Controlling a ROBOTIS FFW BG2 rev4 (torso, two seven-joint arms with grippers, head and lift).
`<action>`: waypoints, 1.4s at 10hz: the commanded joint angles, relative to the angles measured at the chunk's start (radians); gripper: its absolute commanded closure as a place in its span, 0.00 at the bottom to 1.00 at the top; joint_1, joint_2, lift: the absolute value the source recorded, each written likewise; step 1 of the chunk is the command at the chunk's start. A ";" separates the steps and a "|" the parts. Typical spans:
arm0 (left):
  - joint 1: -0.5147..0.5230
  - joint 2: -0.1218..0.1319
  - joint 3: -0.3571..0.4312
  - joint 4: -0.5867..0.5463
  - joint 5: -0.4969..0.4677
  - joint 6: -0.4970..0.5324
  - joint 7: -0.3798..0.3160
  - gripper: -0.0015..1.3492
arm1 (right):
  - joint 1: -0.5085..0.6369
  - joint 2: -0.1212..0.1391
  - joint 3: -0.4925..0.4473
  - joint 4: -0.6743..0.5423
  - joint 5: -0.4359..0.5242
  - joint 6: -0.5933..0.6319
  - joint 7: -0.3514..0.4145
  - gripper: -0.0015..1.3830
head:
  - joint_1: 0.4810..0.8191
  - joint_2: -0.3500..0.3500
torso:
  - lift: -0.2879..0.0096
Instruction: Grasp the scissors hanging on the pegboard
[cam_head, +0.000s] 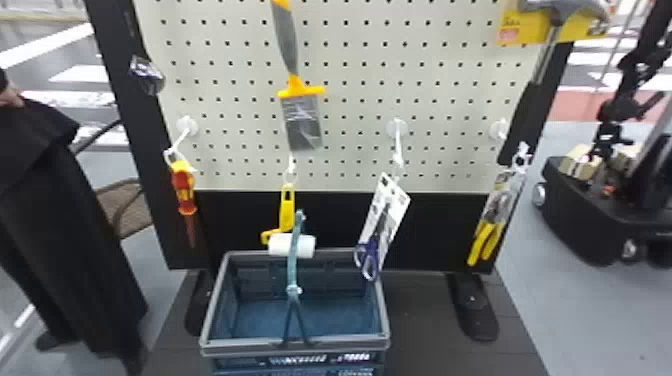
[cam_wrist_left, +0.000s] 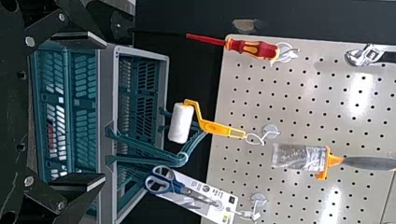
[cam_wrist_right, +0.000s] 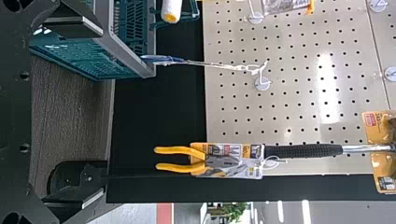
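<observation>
Blue-handled scissors (cam_head: 374, 242), fixed to white card (cam_head: 396, 199), hanging tilted on pegboard (cam_head: 425, 75)

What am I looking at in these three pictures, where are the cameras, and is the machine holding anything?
This is a two-armed robot facing a tool display. The wide picture comes from a camera on its head; the other two come from its wrists and are turned sideways. The black shapes at their edges are the left fingers and right fingers, both spread open, holding nothing. Ahead stands a pegboard with tools on hooks: scissors on a card, a screwdriver, a paint roller, a brush and pliers. Below it a blue-grey basket sits on a dark surface. The scissors are its target, not yet grasped.
</observation>
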 joint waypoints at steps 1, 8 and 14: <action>-0.002 0.000 0.000 0.002 0.000 0.000 0.000 0.21 | 0.000 0.002 0.000 0.001 0.002 0.001 0.000 0.08 | 0.20 0.50 | 0.63; -0.002 -0.003 0.000 0.005 -0.002 -0.003 0.000 0.21 | -0.017 -0.003 0.000 0.001 0.012 0.004 0.002 0.08 | 0.20 0.50 | 0.63; -0.009 -0.006 -0.002 0.012 0.000 -0.002 0.000 0.21 | -0.213 -0.011 0.002 0.151 -0.016 0.023 0.109 0.08 | 0.20 0.50 | 0.63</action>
